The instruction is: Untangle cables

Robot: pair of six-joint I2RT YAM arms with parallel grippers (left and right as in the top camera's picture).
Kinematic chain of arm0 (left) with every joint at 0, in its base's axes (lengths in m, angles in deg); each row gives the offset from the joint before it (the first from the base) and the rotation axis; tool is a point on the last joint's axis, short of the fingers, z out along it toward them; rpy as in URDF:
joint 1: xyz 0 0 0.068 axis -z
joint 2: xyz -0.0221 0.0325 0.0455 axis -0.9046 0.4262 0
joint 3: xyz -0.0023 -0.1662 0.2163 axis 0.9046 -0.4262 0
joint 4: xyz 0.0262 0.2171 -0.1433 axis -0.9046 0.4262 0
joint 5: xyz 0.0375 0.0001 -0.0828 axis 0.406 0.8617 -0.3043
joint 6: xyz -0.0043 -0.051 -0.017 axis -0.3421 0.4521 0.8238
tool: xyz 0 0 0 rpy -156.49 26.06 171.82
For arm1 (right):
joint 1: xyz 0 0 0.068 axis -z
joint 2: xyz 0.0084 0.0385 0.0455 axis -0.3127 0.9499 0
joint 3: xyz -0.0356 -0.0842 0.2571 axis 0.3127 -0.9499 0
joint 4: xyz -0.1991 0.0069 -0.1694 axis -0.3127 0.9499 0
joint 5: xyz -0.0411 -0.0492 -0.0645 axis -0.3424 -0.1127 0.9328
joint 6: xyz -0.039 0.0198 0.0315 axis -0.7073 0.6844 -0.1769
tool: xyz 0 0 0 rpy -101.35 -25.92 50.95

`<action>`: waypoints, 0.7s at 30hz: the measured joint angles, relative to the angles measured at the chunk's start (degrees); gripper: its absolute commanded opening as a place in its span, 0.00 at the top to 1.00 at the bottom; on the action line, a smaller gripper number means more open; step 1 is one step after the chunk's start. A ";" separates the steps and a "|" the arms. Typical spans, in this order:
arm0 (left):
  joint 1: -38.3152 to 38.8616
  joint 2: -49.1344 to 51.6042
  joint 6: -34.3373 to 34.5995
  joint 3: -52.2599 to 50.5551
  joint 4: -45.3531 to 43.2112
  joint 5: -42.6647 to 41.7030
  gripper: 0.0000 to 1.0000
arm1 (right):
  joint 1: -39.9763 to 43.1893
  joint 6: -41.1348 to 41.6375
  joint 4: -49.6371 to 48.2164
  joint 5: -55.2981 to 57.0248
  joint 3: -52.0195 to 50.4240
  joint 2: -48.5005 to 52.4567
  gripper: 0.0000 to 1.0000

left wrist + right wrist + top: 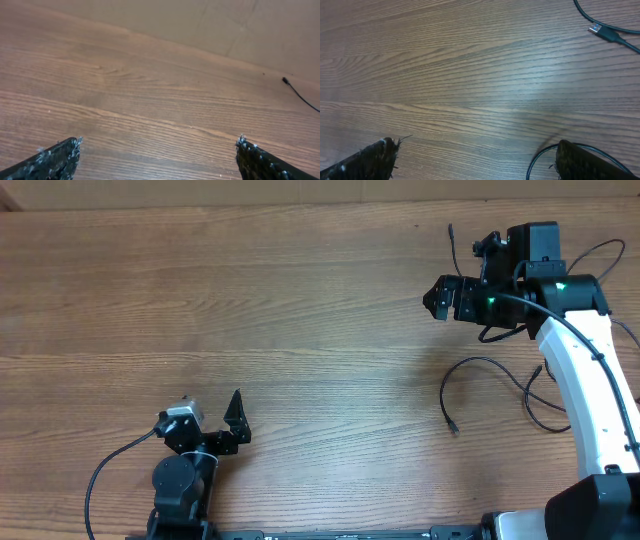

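- The left gripper, at about 7 o'clock on the table, is holding its jaws spread as wide as they go. It is gripping nothing and hovering over bare wood.
- The right gripper, at about 2 o'clock, is also gaping fully and carrying nothing. In its wrist view a thin cord is curving just beside one of its fingers; whether they are touching is hard to judge.
- The cables are lying loose on the right side of the table, between 1 and 4 o'clock. There appear to be three strands, though some may be joining under the right arm.
- Three plug ends are showing from overhead, one at 1 o'clock, one at 3 o'clock and one at 4 o'clock.
- One silver-tipped plug is showing in the right wrist view.
- The cords are thin, black and round, lying in slack arcs. The table is showing a matte brown wood grain. The fingers are looking dark, rough and flecked with pale specks.
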 measured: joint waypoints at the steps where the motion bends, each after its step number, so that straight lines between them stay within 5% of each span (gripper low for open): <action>1: 0.00 -0.59 -1.01 0.00 0.02 -0.28 0.00 | 0.00 0.00 0.02 -0.02 0.00 0.02 0.00; 11: -0.02 -7.43 -9.84 0.00 0.04 -1.66 0.00 | 0.00 0.00 0.00 -0.02 0.00 0.00 0.00; 21: -0.02 -7.43 -10.91 0.00 0.00 -1.84 0.00 | 0.00 -0.11 0.02 0.00 0.00 0.00 0.00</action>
